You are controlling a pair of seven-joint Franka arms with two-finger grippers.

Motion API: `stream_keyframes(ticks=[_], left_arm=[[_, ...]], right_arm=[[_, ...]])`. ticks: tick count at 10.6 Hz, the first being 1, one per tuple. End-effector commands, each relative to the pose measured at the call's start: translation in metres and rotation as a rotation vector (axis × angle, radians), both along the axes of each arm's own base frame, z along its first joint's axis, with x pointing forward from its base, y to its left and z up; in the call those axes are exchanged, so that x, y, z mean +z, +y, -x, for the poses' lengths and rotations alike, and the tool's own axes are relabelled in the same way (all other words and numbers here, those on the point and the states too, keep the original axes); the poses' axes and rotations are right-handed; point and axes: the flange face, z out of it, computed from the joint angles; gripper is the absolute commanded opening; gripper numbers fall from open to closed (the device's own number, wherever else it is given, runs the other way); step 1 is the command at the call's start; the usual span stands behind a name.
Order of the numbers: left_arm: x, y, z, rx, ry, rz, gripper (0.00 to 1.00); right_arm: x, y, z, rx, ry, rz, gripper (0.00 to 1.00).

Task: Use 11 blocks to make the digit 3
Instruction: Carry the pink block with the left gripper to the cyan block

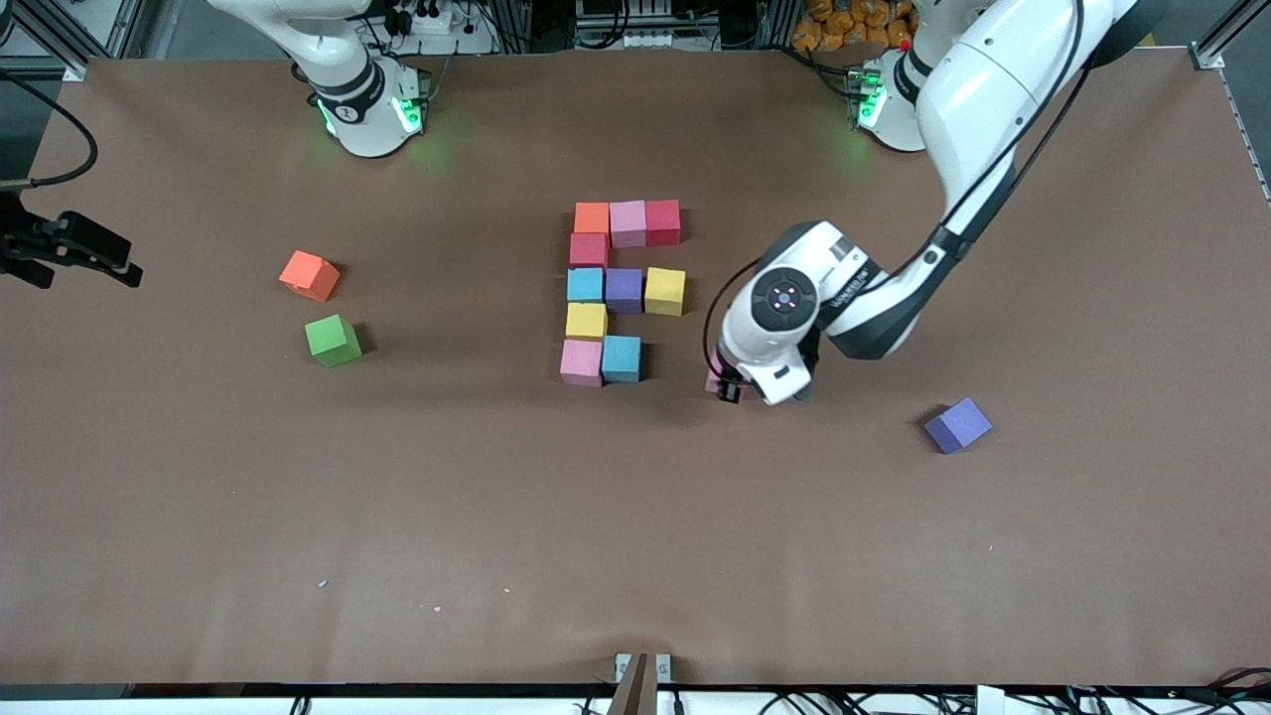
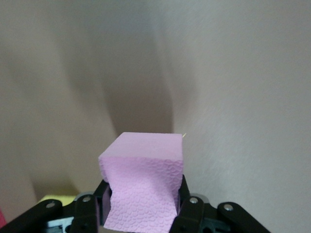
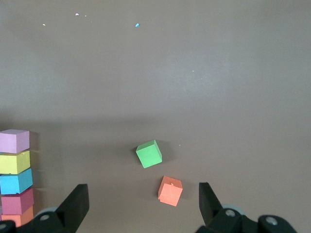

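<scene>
Ten blocks lie together mid-table. The farthest row is orange (image 1: 591,216), pink (image 1: 628,222) and red (image 1: 662,221), with a red one (image 1: 588,249) under the orange. Then come light blue (image 1: 585,285), purple (image 1: 624,290) and yellow (image 1: 664,291), a yellow one (image 1: 586,320), and a nearest row of pink (image 1: 581,362) and light blue (image 1: 622,358). My left gripper (image 1: 728,387) (image 2: 143,196) is shut on a pink block (image 2: 146,165) (image 1: 712,382), low beside that nearest row toward the left arm's end. My right gripper (image 3: 143,199) hangs open over a loose orange block (image 3: 170,191).
The loose orange block (image 1: 310,275) and a green cube (image 1: 333,341) lie toward the right arm's end. A loose purple cube (image 1: 958,425) lies toward the left arm's end, nearer the front camera. My right gripper is held high.
</scene>
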Motion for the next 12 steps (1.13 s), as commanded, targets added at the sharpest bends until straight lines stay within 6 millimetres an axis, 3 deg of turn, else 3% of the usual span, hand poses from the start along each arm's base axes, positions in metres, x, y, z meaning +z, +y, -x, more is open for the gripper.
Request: stream_keyframes(ticks=[1, 3, 7, 10, 12], left_arm=[[0.001, -0.02, 0.014, 0.078, 0.023, -0.003, 0.34], [-0.005, -0.041, 0.019, 0.098, 0.034, 0.008, 0.34], [-0.019, -0.062, 0.034, 0.116, 0.051, -0.003, 0.33], [-0.022, -0.075, 0.029, 0.114, 0.016, -0.015, 0.33], [-0.027, -0.073, 0.022, 0.113, -0.011, -0.039, 0.33]], right_arm=[[0.017, 0.002, 0.004, -0.012, -0.023, 0.032, 1.0], [0.018, 0.009, 0.003, -0.001, -0.026, 0.04, 1.0], [0.018, 0.007, 0.002, -0.004, -0.03, 0.042, 1.0], [0.016, 0.008, 0.002, -0.008, -0.02, 0.04, 1.0], [0.017, 0.008, 0.002, -0.01, -0.029, 0.04, 1.0]])
